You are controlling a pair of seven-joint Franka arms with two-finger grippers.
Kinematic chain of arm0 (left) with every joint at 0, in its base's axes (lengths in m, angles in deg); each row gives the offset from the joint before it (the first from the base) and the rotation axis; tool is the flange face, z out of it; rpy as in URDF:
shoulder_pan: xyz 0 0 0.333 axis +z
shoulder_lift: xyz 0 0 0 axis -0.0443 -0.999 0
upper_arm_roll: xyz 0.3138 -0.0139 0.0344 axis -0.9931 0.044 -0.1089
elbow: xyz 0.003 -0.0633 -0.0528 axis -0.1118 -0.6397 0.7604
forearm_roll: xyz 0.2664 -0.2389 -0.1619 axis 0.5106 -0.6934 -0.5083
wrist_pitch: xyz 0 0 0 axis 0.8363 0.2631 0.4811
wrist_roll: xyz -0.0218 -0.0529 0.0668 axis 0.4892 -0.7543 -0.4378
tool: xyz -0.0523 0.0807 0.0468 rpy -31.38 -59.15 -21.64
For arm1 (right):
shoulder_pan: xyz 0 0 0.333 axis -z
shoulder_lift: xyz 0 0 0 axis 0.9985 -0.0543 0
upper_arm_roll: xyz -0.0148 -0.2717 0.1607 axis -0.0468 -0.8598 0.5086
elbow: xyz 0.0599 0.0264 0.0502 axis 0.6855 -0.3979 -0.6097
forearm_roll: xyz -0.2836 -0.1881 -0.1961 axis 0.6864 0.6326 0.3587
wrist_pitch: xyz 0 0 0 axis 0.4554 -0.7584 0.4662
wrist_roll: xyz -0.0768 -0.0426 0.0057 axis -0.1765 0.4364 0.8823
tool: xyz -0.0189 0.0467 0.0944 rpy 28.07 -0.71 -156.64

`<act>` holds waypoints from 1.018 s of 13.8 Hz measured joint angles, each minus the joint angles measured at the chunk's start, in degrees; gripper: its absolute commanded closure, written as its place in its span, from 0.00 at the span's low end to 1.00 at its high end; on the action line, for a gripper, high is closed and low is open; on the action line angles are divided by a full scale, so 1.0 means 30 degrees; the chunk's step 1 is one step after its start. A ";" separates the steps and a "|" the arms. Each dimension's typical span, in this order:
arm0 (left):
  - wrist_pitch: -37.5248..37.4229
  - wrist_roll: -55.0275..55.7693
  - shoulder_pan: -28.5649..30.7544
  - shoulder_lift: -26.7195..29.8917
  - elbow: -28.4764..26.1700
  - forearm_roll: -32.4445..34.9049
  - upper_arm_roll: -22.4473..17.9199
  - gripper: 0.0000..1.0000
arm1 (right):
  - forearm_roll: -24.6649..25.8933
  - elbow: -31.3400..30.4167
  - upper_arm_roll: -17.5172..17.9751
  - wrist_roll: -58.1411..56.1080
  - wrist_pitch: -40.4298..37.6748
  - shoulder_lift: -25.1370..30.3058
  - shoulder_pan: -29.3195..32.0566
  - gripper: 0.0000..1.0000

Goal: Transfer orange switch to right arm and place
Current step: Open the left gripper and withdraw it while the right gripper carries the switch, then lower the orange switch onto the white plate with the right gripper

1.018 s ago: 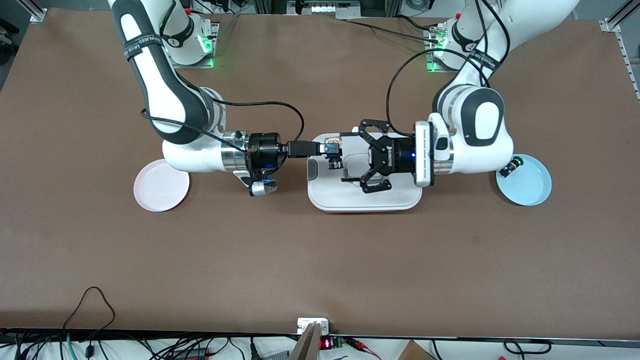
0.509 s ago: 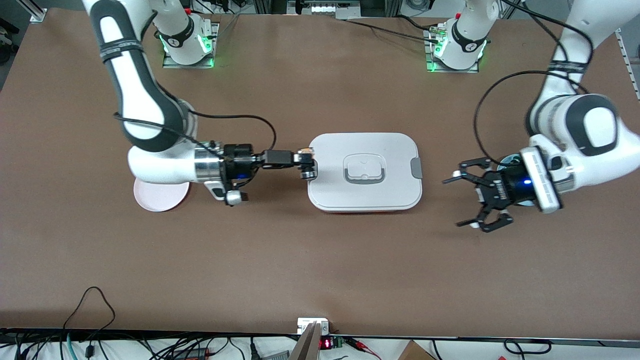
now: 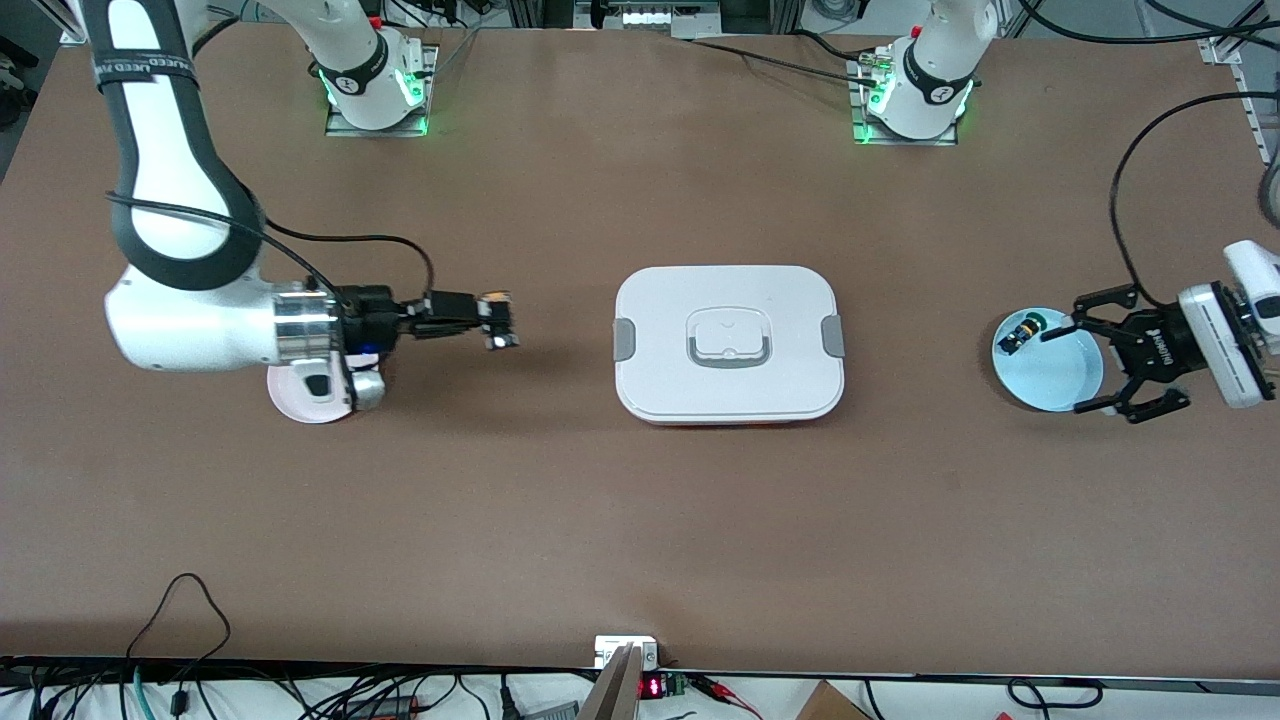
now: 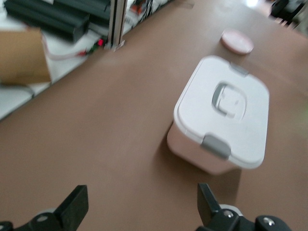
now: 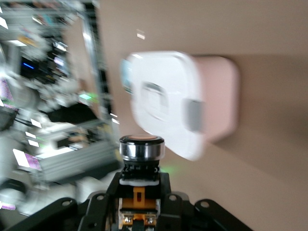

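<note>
Two arms have drawn apart since the earlier front frames, when both grippers met over the white rectangular plastic box (image 3: pixel 728 345) with grey side latches and a recessed lid handle. In the front view now, the right gripper (image 3: pixel 497 322), with slim black fingers clamped shut, holds the small orange switch (image 3: pixel 496 320) in the air over bare brown table (image 3: pixel 640 520) between the box and the round pink plate (image 3: pixel 300 400); half a second ago the switch was at the box edge. The left gripper (image 3: pixel 1090 355), a black linkage claw, has withdrawn toward the left arm's end of the table and hangs with its jaws spread wide and nothing between them, over the rim of the round pale blue plate (image 3: pixel 1050 385). A small green-capped switch (image 3: pixel 1022 331) lies on that plate, on the part farther from the front camera. The table surface is matte and uniform.

In the left wrist view, the two black fingertips (image 4: pixel 72 207) stand wide apart over bare table (image 4: pixel 96 144). The white box (image 4: pixel 224 120) shows rounded corners, smooth walls and a grey latch (image 4: pixel 215 146); the pink plate (image 4: pixel 237 41) lies flat near it.

In the right wrist view, the orange switch (image 5: pixel 141 166) stands clamped between the black fingers (image 5: pixel 96 211), showing a round metallic collar and an orange band on its black body. The white box (image 5: pixel 178 103) appears blurred.
</note>
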 measured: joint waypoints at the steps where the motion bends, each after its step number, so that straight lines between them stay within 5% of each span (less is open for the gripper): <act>1: 0.0030 0.1024 -0.0016 0.0219 0.0142 0.1493 -0.0070 0.00 | 0.2000 -0.0134 -0.0006 -0.0719 -0.0655 0.0264 0.0636 0.84; 5: -0.1716 0.7516 -0.1171 0.1066 0.3143 0.8547 -0.0066 0.00 | 0.9571 -0.0402 0.0002 -0.5215 -0.1161 0.0635 0.1670 0.84; 9: -0.5037 1.4127 -0.2686 0.1358 0.5075 1.1861 -0.0151 0.00 | 1.5751 -0.1071 0.0116 -1.0204 0.1165 0.0630 0.1631 0.84; 11: -0.5875 1.7876 -0.3737 0.1336 0.5597 1.3566 -0.0227 0.00 | 1.8279 -0.1922 0.0114 -1.3656 0.3361 0.0618 0.1678 0.84; 14: -0.6086 2.0473 -0.4513 0.1250 0.5803 1.5210 -0.0228 0.00 | 1.9487 -0.3507 0.0100 -1.8576 0.6300 0.0586 0.2156 0.84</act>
